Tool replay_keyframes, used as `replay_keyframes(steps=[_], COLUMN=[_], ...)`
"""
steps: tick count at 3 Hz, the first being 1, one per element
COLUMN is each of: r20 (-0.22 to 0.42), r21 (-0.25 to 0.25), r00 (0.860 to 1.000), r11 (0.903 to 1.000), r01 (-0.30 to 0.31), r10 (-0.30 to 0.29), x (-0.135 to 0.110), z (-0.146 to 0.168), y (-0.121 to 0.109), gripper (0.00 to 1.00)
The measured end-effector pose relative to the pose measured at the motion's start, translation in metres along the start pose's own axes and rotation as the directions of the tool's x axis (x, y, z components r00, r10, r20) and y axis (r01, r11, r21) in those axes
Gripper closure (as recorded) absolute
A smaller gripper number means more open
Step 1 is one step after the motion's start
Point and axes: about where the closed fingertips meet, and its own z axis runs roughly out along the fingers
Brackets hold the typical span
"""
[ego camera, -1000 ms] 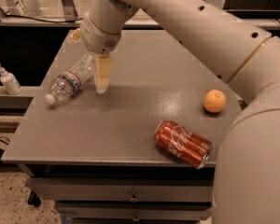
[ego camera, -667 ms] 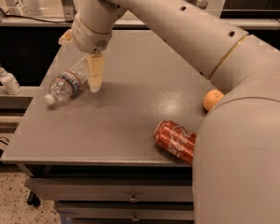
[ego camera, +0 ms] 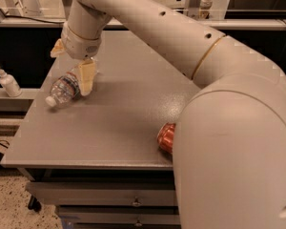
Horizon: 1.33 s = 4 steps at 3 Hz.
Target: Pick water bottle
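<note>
- step in hand: the approach to the grasp. the hand (ego camera: 86,76) hangs low over the far left part of the counter (ego camera: 119,109), its tan tip down just beside the base end of the water bottle (ego camera: 64,87), perhaps touching it. the bottle is not lifted.
- the hand is apart, but it cannot be told from this angle whether it is around the bottle or only next to it.
- the water bottle lies on its side near the counter's left edge, with its white cap toward the front left and its base toward the hand.
- next move, as i judge it: get the bottle's body squarely inside the hand, close across its width, then lift straight up.
- the bottle is clear, ribbed, thin plastic and round. it will likely roll if nudged and give under a hard squeeze, so a firm but moderate grip near the labelled middle looks best.
- the counter is flat, matte grey and finely speckled.
- a red soda can (ego camera: 166,137) lies well apart by the front edge, half hidden by the smooth cream arm (ego camera: 181,37).
- a small white pump bottle (ego camera: 8,82) stands off the counter to the left.
</note>
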Motion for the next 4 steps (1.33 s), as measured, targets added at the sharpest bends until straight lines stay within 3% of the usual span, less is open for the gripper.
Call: replay_keyframes(steps=[1, 3, 4], r20=[0.003, 0.004, 0.015], r21=[-0.025, -0.014, 0.008], r00=[1.000, 1.000, 0.999], r11=[0.9997, 0.9996, 0.9994], r01=[0.006, 0.023, 0.032], r10=[-0.006, -0.023, -0.033], x=[-0.001, -0.010, -0.021], z=[0.015, 0.008, -0.010], y=[0.003, -0.003, -0.009], gripper=[0.41, 0.86, 1.00])
